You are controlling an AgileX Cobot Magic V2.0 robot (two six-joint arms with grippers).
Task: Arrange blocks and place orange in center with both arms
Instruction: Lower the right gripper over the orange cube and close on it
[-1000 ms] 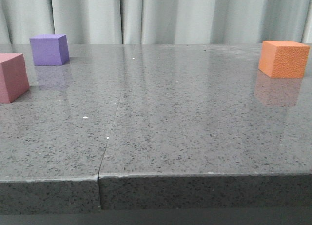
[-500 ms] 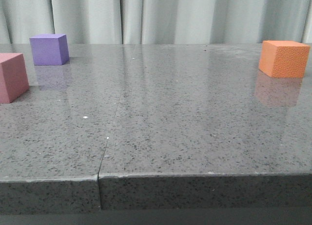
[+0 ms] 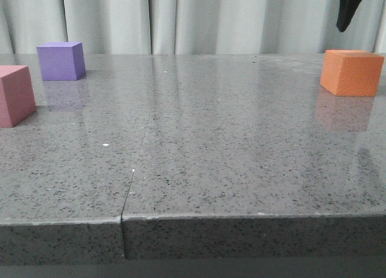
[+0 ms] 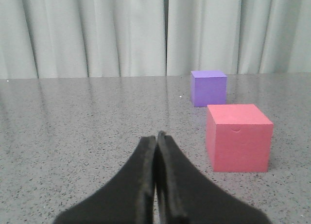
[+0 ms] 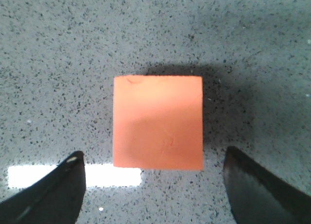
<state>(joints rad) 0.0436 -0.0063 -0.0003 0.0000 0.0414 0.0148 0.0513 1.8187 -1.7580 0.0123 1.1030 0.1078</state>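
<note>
The orange cube (image 3: pixel 351 72) sits at the table's far right. A dark finger (image 3: pixel 348 9) of my right gripper hangs above it at the top edge of the front view. In the right wrist view the right gripper (image 5: pixel 153 153) is open and empty, looking straight down on the orange cube (image 5: pixel 158 122), with its fingers wider apart than the cube. The purple cube (image 3: pixel 60 61) stands at the far left, with the pink-red cube (image 3: pixel 15 96) nearer, at the left edge. My left gripper (image 4: pixel 156 135) is shut and empty, low over the table, short of the pink-red cube (image 4: pixel 238 136) and the purple cube (image 4: pixel 209 88).
The grey speckled table (image 3: pixel 199 145) has a seam (image 3: pixel 137 163) running from front to back left of centre. Its front edge (image 3: pixel 241 216) is near the camera. A pale curtain (image 3: pixel 199 18) hangs behind the table.
A finger of my right gripper has come into the front view at the top right, above the orange cube. The three cubes have not moved.
</note>
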